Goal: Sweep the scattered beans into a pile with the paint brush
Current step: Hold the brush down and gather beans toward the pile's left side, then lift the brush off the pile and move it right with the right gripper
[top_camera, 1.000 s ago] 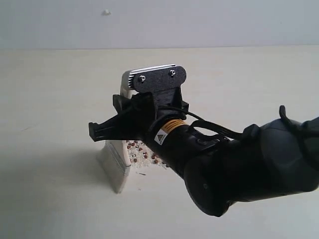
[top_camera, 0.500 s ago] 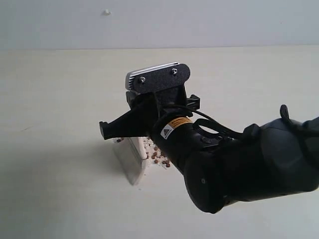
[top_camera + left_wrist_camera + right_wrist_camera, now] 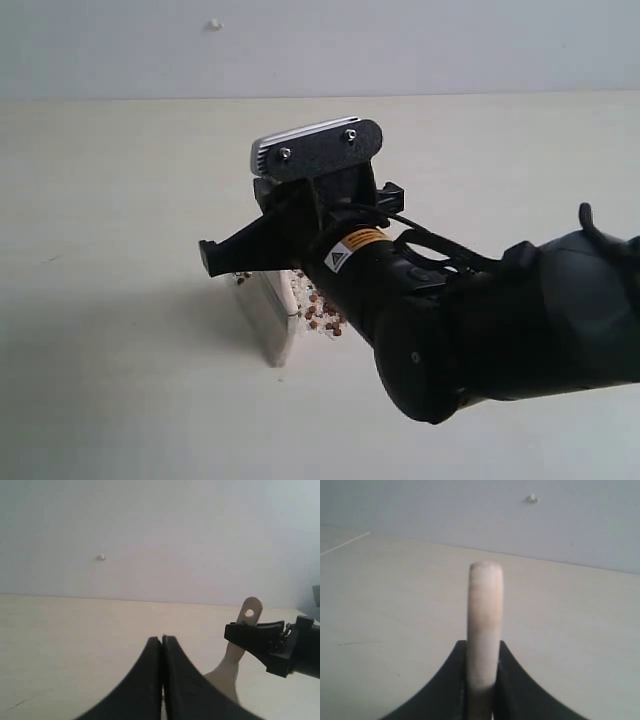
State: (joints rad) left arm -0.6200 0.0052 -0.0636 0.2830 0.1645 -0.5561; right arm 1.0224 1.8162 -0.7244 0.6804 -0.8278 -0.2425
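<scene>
Right gripper (image 3: pixel 483 666): jaws pinching paint brush (image 3: pixel 485 611) by cream handle, handle end projecting past fingertips. Brush head down and tilted, bristle tips at table (image 3: pixel 110 190). Beans (image 3: pixel 320 312): reddish-brown cluster mixed with pale crumbs, just beside bristles, partly hidden behind arm. Left gripper (image 3: pixel 161 652): jaws pressed together, nothing between them, apart from brush.

Right pincer (image 3: pixel 482 652) clamps the paint brush (image 3: pixel 484 605); left pincer (image 3: pixel 161 639) hangs closed, empty.
</scene>
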